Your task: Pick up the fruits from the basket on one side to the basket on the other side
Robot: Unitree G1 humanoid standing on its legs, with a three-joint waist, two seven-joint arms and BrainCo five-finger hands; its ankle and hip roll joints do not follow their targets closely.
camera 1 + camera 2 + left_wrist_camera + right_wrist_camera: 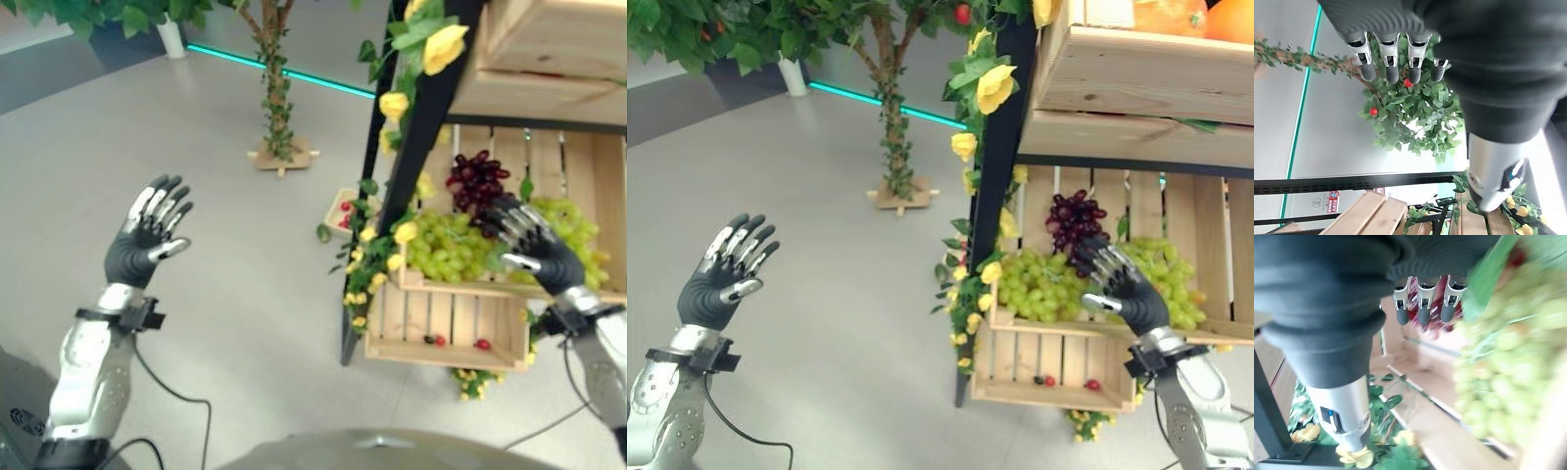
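Green grapes point(446, 245) and a dark red grape bunch point(476, 181) lie in a wooden crate point(441, 286) on the middle shelf of a stand. My right hand point(534, 250) is raised in front of that crate, fingers spread straight, just over the green grapes point(1503, 382) and near the dark bunch point(1073, 220). It holds nothing. My left hand point(147, 240) is lifted over the bare floor far to the left, fingers straight and spread, empty. A lower crate point(453, 328) holds a few small red fruits point(482, 344).
A black upright post point(421, 147) with yellow flowers point(443, 44) edges the stand. An upper crate point(1136, 69) holds orange fruit point(1166, 15). A small artificial tree point(277, 88) stands on the floor behind, with a white tray point(338, 211) near the stand's foot.
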